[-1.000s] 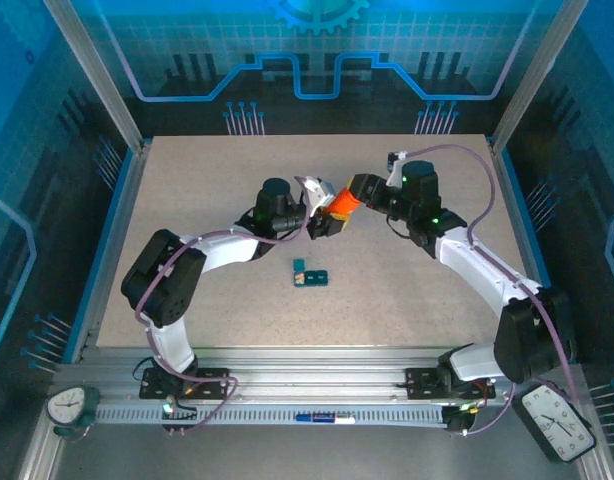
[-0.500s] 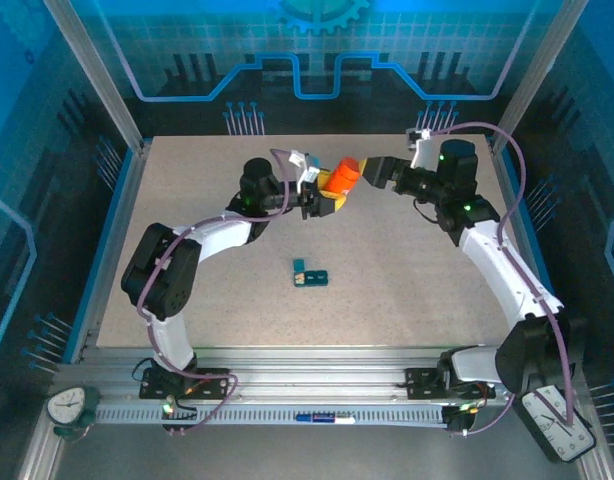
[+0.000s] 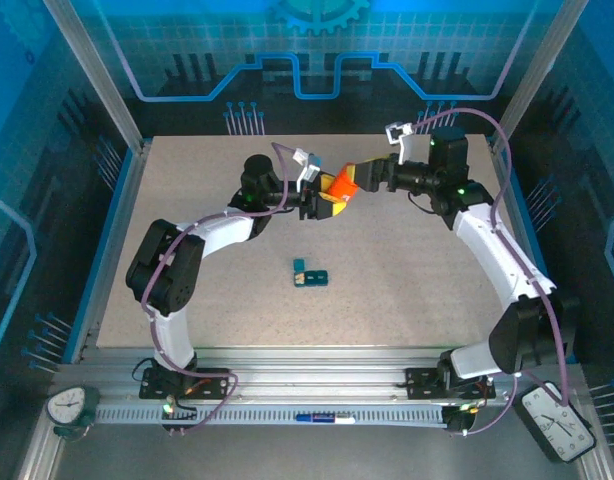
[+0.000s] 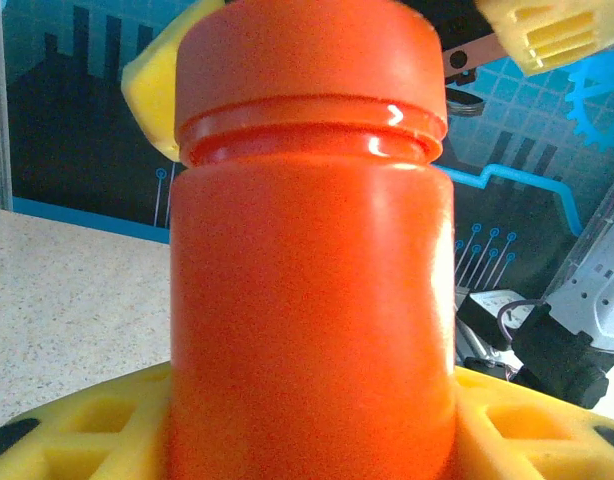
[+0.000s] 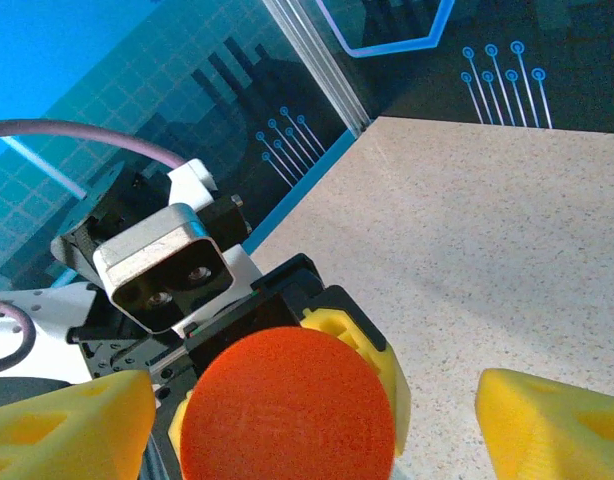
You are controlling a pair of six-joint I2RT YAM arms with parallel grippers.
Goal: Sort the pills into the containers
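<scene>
Containers [image 3: 310, 273], a small dark-teal strip of joined square cells, are seen lying flat on the speckled table [image 3: 187, 250], a little below the middle of the top view and well apart from both grippers. No pills can be made out in or around the cells at this size.

Further up the same view, the orange bottle [image 3: 337, 186] is held above the table just above the frame's centre. It is tilted, with its cap end turned to the right. The left gripper [image 3: 328, 195] is clamped on the bottle's body. In the left wrist view the bottle [image 4: 312, 280] is shown upright through the middle of the frame, with the yellow finger pads [image 4: 77, 430] pressed against it at the lower left and lower right.

The right gripper [image 3: 361, 178] is met at the cap end, reaching in from the upper right of the top view. In the right wrist view its jaws are seen apart. The round orange cap [image 5: 287, 405] is placed between the two yellow fingers [image 5: 557, 430], with bare table visible between the cap and the finger at the lower right. At the lower left the gap is much narrower, and whether that finger touches the cap cannot be told.
</scene>
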